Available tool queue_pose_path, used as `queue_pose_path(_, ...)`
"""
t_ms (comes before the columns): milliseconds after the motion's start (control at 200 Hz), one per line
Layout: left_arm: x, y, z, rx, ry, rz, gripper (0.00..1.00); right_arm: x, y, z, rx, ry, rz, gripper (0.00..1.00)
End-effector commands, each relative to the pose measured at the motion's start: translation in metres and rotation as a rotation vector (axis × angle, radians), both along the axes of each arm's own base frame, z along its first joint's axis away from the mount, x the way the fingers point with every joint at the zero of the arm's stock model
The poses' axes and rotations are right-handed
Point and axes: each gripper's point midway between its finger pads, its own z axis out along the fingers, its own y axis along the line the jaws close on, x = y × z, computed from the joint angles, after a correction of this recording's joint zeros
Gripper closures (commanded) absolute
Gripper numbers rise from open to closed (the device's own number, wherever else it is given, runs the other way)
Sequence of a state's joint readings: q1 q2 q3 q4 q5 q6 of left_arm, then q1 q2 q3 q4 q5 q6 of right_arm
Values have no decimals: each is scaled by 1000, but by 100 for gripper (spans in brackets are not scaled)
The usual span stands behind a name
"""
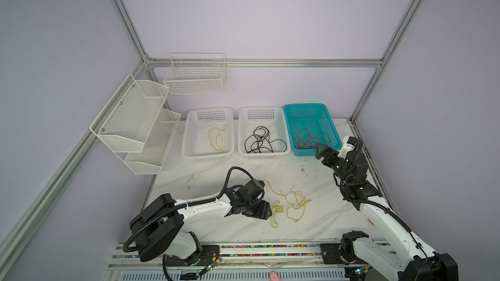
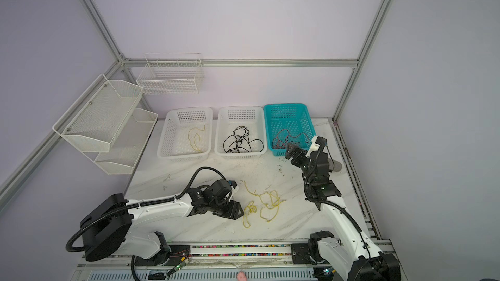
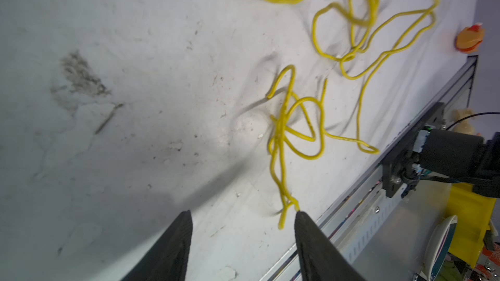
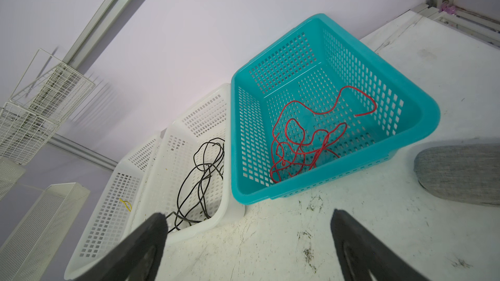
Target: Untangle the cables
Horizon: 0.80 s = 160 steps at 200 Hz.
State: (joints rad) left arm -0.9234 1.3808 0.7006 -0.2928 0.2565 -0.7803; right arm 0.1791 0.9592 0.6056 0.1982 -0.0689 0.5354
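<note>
A tangle of yellow cables (image 1: 277, 208) (image 2: 252, 208) lies on the white table, just right of my left gripper (image 1: 266, 213) (image 2: 238, 212). In the left wrist view the gripper (image 3: 243, 217) is open; a loose yellow cable (image 3: 280, 133) end lies between the fingers, close beside one fingertip (image 3: 300, 216). My right gripper (image 1: 320, 150) (image 2: 290, 150) (image 4: 249, 220) hangs open and empty before the teal basket (image 1: 286, 120) (image 4: 235, 185), which holds a red cable (image 1: 308, 139) (image 4: 322, 148). The middle white basket (image 1: 288, 150) holds a black cable (image 1: 261, 140) (image 4: 205, 168). The left white basket (image 1: 184, 152) holds one yellow cable (image 1: 216, 137).
White mesh shelves (image 1: 135, 122) hang on the left wall and a wire basket (image 1: 196, 77) on the back wall. A grey pad (image 4: 460, 174) (image 2: 335, 166) lies right of the teal basket. A metal rail (image 1: 257, 247) runs along the table's front edge.
</note>
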Motion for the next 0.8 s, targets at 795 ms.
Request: queue_pose_path(795,3,-54,9,-20,32,-98,50,-13,24,-16,-9,113,140,3)
